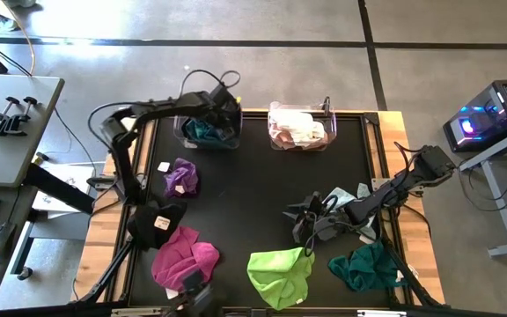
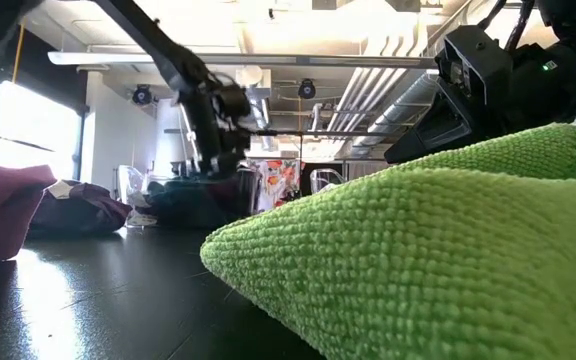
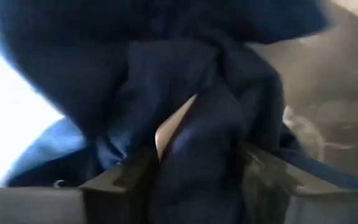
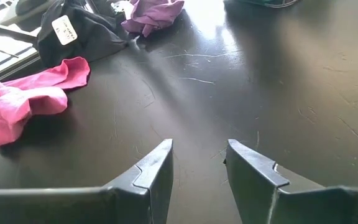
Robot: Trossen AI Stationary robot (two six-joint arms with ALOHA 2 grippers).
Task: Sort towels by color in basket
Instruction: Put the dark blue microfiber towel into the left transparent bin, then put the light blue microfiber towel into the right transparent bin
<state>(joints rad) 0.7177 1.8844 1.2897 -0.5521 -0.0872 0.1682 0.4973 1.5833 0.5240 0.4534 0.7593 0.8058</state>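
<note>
Two clear baskets stood at the top of the black worktop (image 1: 253, 167) in the high view. The left basket (image 1: 208, 132) held teal and dark towels; the right basket (image 1: 299, 126) held white and pink towels.

The left gripper (image 1: 223, 110) hung over the left basket, its fingers (image 3: 120, 177) either side of a navy towel (image 3: 197, 124) that draped between them; whether they pinched it could not be told.

The right gripper (image 4: 199, 163) sat low over the worktop at the right of the high view, its fingers spread and holding nothing.

Loose towels lay elsewhere: a purple towel (image 1: 181, 178) at centre left, a black towel (image 1: 155, 224) below it with a white tag (image 4: 63, 28) whose writing was too small to read, a magenta towel (image 1: 183, 255) at lower left, a lime towel (image 1: 280, 273) at bottom centre, a teal towel (image 1: 368, 267) at lower right, and a pale mint towel (image 1: 346, 201) beside the right arm.
</note>
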